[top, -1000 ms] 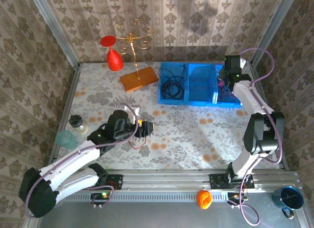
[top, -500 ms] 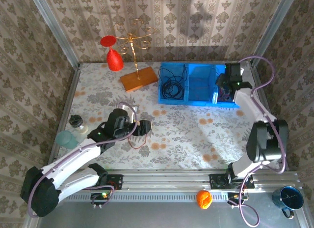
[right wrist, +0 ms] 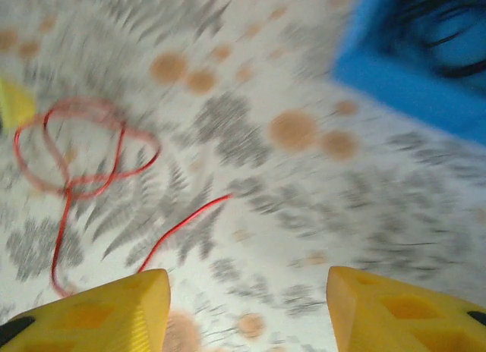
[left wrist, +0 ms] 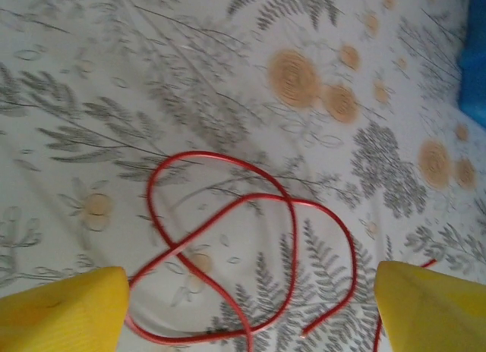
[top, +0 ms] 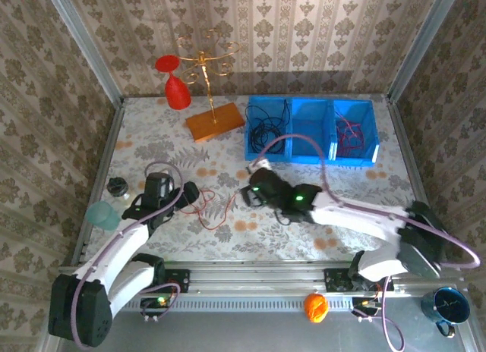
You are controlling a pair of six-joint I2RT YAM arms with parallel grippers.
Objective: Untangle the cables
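A red cable (top: 216,210) lies in loose loops on the floral tablecloth, left of the table's middle. My left gripper (top: 191,193) is open just left of it. In the left wrist view the loops (left wrist: 228,246) lie flat between and ahead of my yellow fingertips (left wrist: 64,310), untouched. My right gripper (top: 246,195) is open just right of the cable, well above the cloth; its blurred wrist view has the red cable (right wrist: 76,151) ahead on the left. Black cables (top: 266,132) lie in the left compartment of the blue bin (top: 291,157), red ones (top: 353,132) in the right.
A wooden base with a gold rack (top: 215,121) and a red glass (top: 176,90) stand at the back left. A teal cup (top: 100,214) and a small dark jar (top: 118,187) sit at the left edge. The right arm stretches across the table's right front.
The right arm swung from the far-right bin compartment down to the table's middle, its jaws opening on the way. The left gripper drew back to the left, off the red cable, and opened wider.
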